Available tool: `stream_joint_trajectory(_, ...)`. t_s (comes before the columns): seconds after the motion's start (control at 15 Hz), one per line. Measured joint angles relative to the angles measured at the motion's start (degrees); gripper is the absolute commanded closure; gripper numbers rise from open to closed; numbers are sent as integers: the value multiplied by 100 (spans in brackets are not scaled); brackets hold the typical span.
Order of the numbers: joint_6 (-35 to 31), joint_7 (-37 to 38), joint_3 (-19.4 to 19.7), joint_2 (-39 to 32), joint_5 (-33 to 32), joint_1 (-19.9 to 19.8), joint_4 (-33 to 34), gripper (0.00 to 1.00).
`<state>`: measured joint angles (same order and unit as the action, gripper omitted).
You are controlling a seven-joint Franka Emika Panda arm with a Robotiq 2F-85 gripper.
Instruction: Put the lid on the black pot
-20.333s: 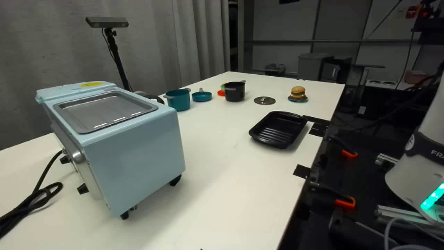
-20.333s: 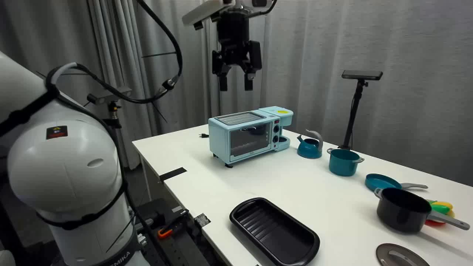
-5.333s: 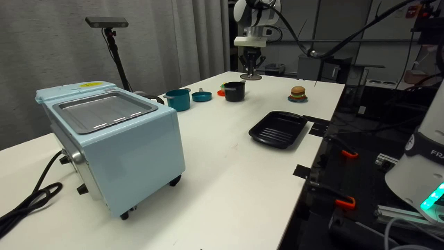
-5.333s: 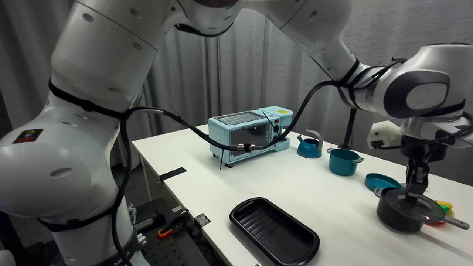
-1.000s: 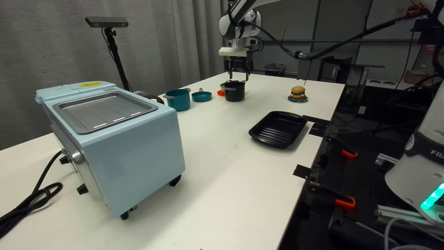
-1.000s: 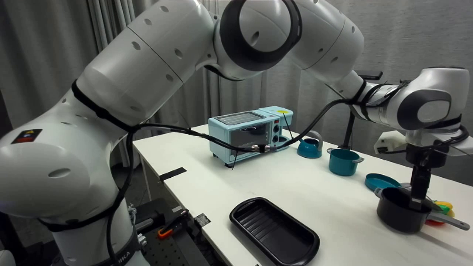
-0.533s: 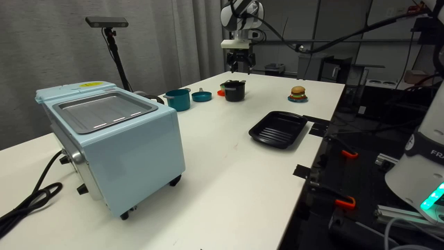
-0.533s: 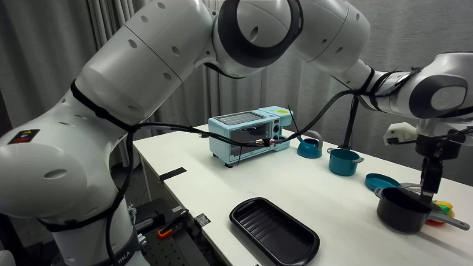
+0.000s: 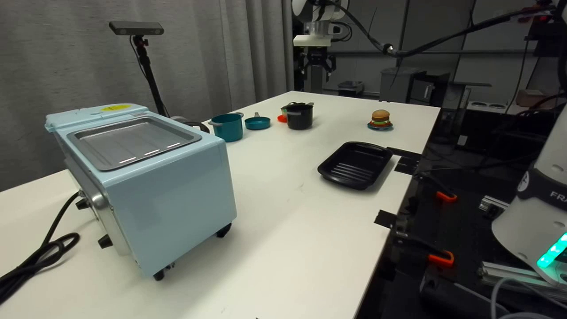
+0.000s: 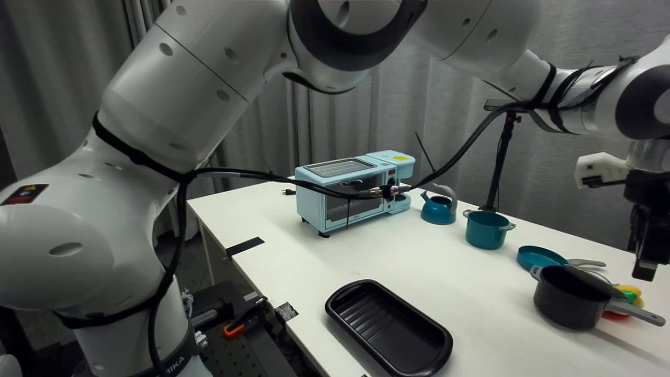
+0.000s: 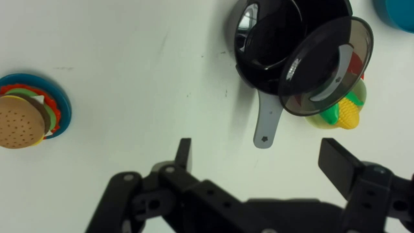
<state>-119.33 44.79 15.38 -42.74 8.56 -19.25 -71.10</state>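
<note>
The black pot point(image 11: 271, 38) stands on the table with its grey handle toward my gripper in the wrist view; it also shows in both exterior views point(image 9: 300, 118) point(image 10: 568, 306). The dark see-through lid point(image 11: 326, 66) lies tilted, off-centre, partly over the pot's rim and partly over the toy vegetables, leaving much of the pot's opening uncovered. In an exterior view the lid point(image 10: 594, 280) slants at the pot's handle side. My gripper point(image 11: 255, 155) is open and empty, raised above the table beyond the handle; both exterior views show it point(image 9: 316, 74) point(image 10: 646, 269).
Toy corn point(image 11: 349, 113) and other toy food lie beside the pot under the lid. A teal pan point(image 10: 542, 257), teal pot point(image 10: 487, 230) and kettle point(image 10: 438, 209) stand nearby. A toy burger point(image 9: 380, 118), black tray point(image 9: 355, 166) and blue oven point(image 9: 172, 208) are also on the table.
The lid, first flat on the table, was held over the pot 5.3 s ago; it is now released, tilted against the pot. Over the last second my open gripper has risen and moved away.
</note>
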Motion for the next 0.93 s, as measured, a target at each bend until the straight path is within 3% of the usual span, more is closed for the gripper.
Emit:
stream_joint_trajectory(0.33, 13, -250, 0, 306, 0, -114, -227, 0)
stream_joint_trajectory(0.93, 672, -566, -2, 566, 0, -339, -97, 0)
